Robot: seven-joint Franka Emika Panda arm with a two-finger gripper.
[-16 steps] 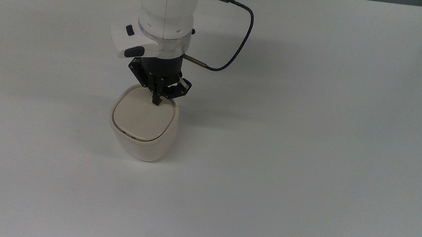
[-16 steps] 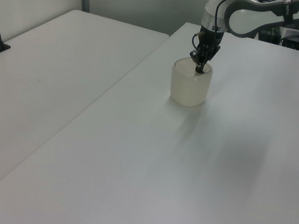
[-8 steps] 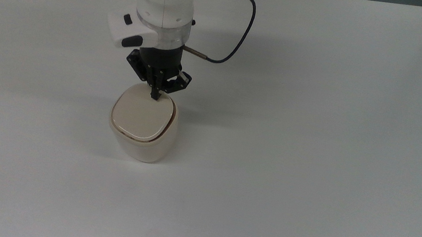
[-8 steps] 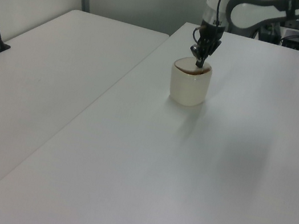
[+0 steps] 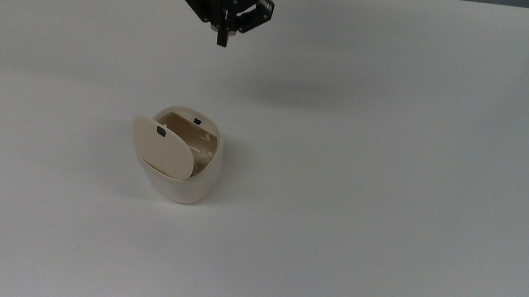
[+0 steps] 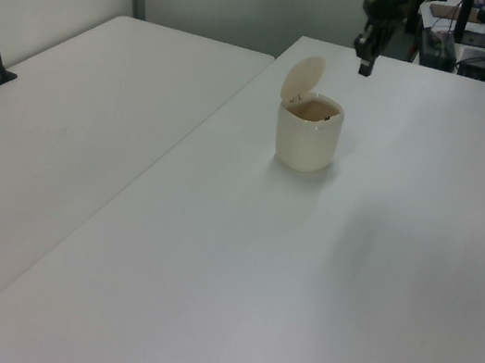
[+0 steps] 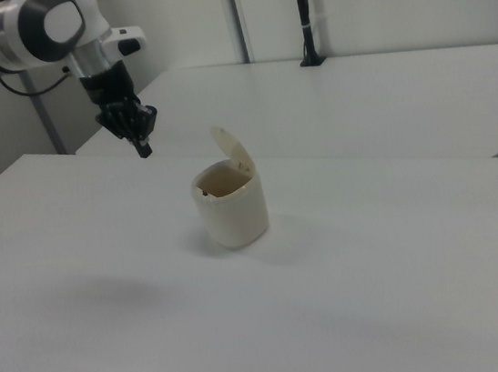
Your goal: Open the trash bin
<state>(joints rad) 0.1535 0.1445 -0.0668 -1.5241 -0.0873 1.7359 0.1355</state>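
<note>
The trash bin (image 5: 181, 168) stands on the worktop (image 5: 393, 187), lid (image 5: 163, 147) up; the gripper (image 5: 221, 41) hangs apart above, fingers clenched on nothing.

Lighting: even overhead light is falling bright and diffuse | Shadows: a soft one is lying on the table (image 5: 400, 136) beyond the trash bin (image 5: 182, 178) | Glare: none | Focus: left and right views are reading slightly soft

White rounded arm (image 7: 35, 26) with grey joint cap, black linkage gripper (image 5: 221, 39), slim black fingers (image 5: 222, 38)
</note>
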